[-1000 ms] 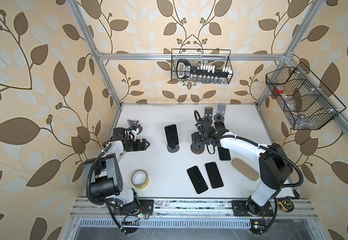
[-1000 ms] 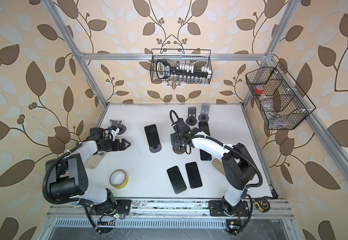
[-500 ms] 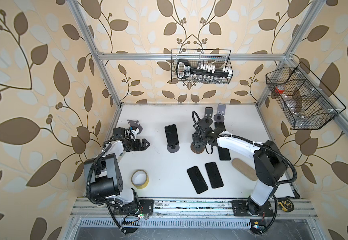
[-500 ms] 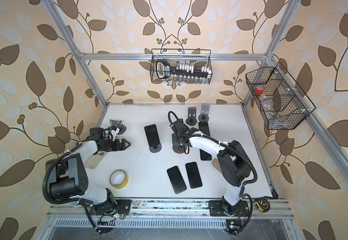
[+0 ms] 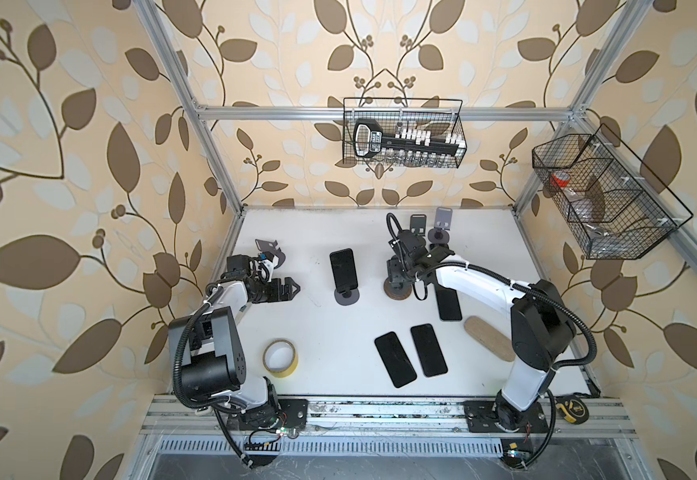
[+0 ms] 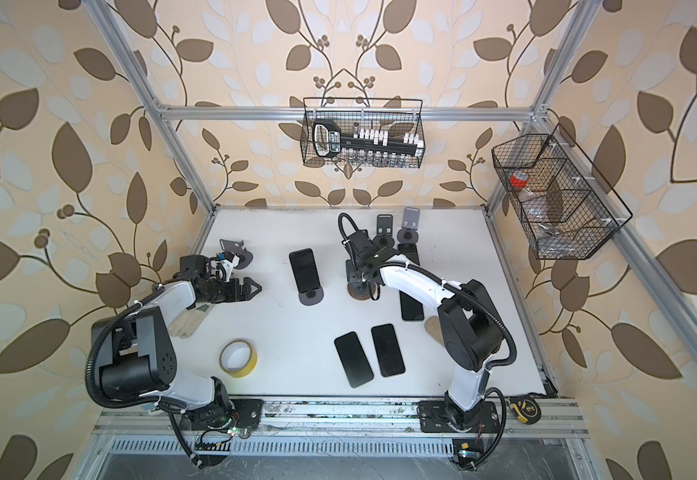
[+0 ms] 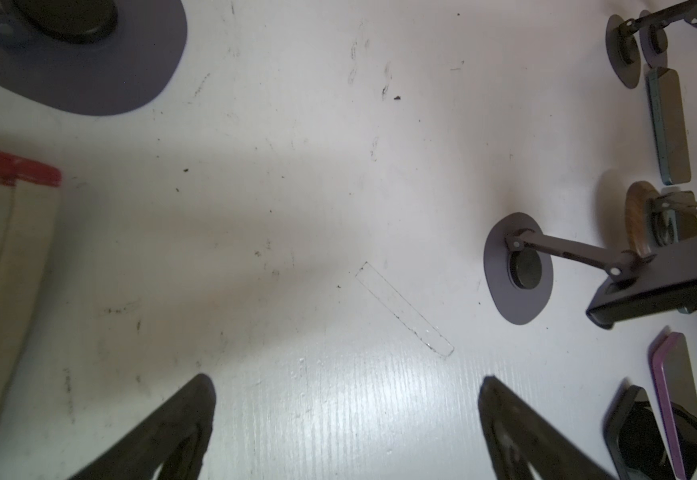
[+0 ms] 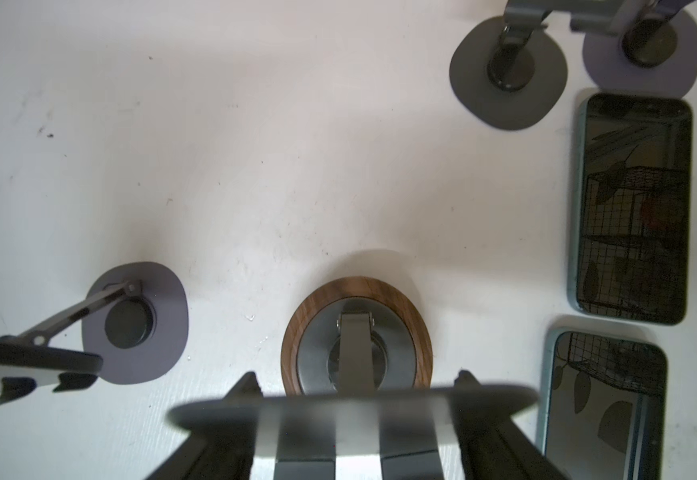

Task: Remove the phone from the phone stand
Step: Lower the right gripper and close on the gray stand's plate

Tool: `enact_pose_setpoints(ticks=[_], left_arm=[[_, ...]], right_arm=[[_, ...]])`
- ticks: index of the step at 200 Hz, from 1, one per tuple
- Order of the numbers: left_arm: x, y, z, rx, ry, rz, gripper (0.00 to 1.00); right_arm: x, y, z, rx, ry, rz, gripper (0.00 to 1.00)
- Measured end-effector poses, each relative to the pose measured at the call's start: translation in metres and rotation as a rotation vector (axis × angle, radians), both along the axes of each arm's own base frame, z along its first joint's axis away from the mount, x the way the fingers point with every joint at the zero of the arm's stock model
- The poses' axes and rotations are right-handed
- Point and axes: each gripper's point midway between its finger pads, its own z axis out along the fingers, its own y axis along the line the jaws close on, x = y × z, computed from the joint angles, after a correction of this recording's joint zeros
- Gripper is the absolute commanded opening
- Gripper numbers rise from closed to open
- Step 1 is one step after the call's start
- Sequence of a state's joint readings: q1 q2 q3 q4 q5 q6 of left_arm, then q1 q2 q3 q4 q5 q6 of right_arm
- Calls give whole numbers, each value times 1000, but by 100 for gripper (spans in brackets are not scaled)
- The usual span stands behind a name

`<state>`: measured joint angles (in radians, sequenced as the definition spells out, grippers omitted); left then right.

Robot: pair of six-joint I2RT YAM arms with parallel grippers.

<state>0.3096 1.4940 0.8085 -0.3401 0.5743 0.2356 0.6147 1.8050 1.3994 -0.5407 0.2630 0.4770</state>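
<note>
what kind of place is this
Likely a robot test cell, not a home: a metal frame backed with wallpaper, a left arm and right arm bolted to a rail, phones and stands on a white table.

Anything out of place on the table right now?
A work glove lies at the left edge of the table, partly under the left arm. A yellow tape roll sits near the front edge. Neither belongs to this job. Nothing looks spilled or damaged.
</note>
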Motion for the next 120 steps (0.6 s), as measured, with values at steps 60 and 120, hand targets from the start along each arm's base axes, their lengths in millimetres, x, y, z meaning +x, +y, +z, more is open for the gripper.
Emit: enact_pose_setpoints(ticks=[60,120], left_arm=[[0,0,0,0,0,0,99],[0,0,0,0,0,0,99]], right_arm=[[58,5,32,19,-93,-18,66],[104,7,4,-7,-78,-29,66]])
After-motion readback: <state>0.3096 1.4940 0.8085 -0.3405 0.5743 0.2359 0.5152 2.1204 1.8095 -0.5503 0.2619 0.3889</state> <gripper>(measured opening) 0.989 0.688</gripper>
